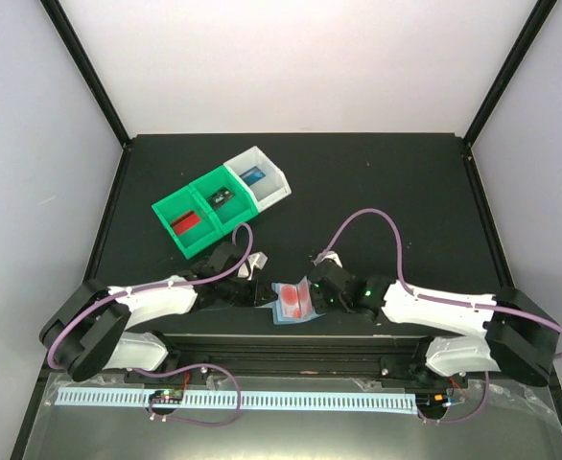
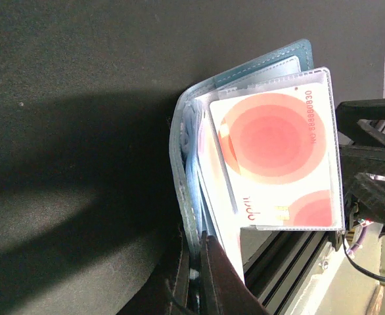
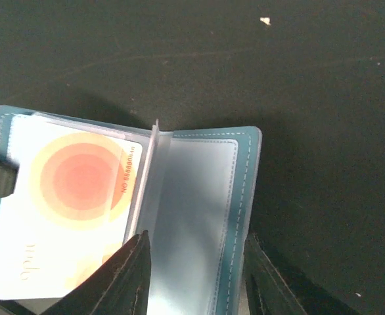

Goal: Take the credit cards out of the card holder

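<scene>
Your left end effector (image 2: 196,266) is pressed together on the left outer edge of the card holder (image 2: 181,164), away from its fold, and holds the sleeve tipped up off the counter (image 1: 386,182). Your right end effector (image 3: 196,262) stands apart. Its two fingers (image 3: 135,272) sit either side of the holder's bare clear panel, one by the middle leaf and the other at the outer stitched edge. You cannot tell from these views whether they press on the plastic.

The card holder lies open like a book between the two arms, close to the near edge of the counter. In its other panel sits a white credit card (image 2: 271,151) printed with a round red mark, tucked in its clear pocket.

Farther back and to the left, three bins stand in a slanted row, touching one another. The first green bin (image 1: 171,213) has a red card (image 1: 183,223) in it. The second green bin (image 1: 204,182) has a dark card (image 1: 222,196), and the white bin (image 1: 273,177) has a blue card (image 1: 252,176).

The counter is matte black with a few pale specks. Pale walls and black corner posts enclose it. A purple cable (image 1: 377,216) loops over each arm.
</scene>
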